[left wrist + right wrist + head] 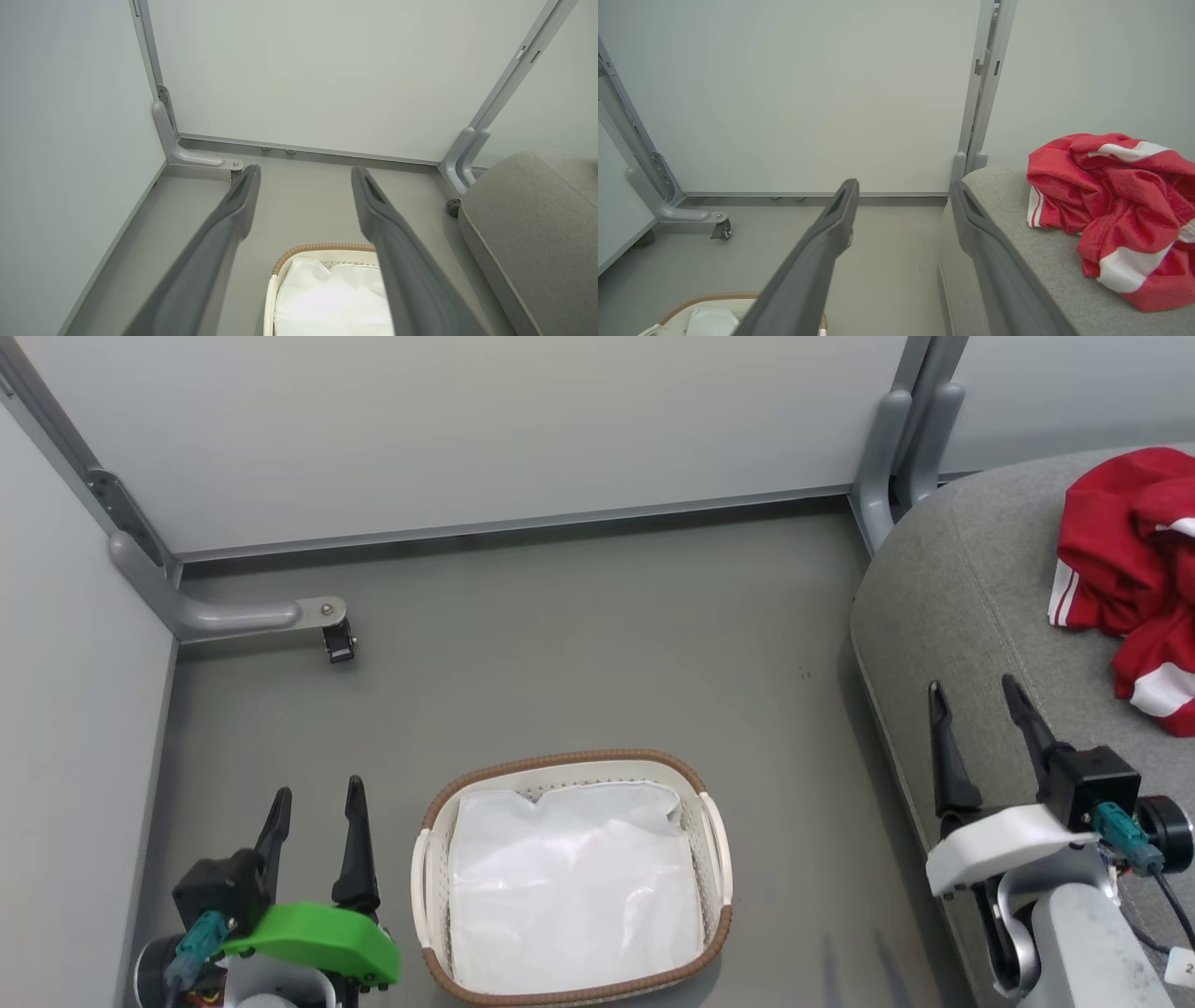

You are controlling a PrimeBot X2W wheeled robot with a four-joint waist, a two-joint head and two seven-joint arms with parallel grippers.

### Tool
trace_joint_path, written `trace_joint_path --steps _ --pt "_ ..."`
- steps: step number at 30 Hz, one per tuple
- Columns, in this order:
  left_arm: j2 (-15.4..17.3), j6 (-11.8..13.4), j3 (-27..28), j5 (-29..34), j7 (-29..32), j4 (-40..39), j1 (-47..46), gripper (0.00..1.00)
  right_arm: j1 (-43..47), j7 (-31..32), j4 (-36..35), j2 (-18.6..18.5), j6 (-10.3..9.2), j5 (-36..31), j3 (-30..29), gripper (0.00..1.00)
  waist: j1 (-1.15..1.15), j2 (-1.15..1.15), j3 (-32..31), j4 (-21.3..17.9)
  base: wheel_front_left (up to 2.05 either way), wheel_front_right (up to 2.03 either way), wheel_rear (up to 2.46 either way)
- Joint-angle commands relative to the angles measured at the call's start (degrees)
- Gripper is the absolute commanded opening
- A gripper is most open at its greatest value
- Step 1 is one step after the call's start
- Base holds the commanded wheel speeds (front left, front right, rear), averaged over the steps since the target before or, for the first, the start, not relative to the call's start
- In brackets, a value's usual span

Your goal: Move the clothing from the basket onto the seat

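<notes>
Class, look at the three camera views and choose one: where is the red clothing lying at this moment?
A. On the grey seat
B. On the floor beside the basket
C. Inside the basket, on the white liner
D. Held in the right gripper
A: the red clothing lies bunched on the grey seat, while the basket holds a white liner and no red fabric, and the right gripper is open and empty.

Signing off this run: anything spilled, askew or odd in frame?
Nothing stands out. The clothing lies crumpled on the seat, with none seen on the floor. The basket stands upright on the floor with just its white liner inside. The left gripper and right gripper are open and empty.
</notes>
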Motion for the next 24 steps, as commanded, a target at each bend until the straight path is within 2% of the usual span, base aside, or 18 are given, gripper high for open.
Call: trace_joint_path --steps 1,9,24 --pt "-0.3 0.0 0.9 1.1 0.0 -0.5 1.6 1.00 1.5 -0.1 -0.5 -0.2 -0.08 1.0 0.6 1.00 0.01 0.00 -1.1 0.7 0.00 0.00 0.00" --pt "-3.1 -1.2 5.1 4.0 0.0 -1.8 7.1 1.00 6.6 -0.1 -1.5 -0.2 -0.08 5.1 5.7 1.00 0.01 0.00 -2.5 2.1 0.00 0.00 0.00" --pt "-6.4 -4.3 9.8 6.7 0.0 0.1 9.6 1.00 8.0 -0.1 0.4 -0.2 -0.08 5.8 7.2 1.00 0.01 0.00 -3.4 2.1 0.00 0.00 0.00"
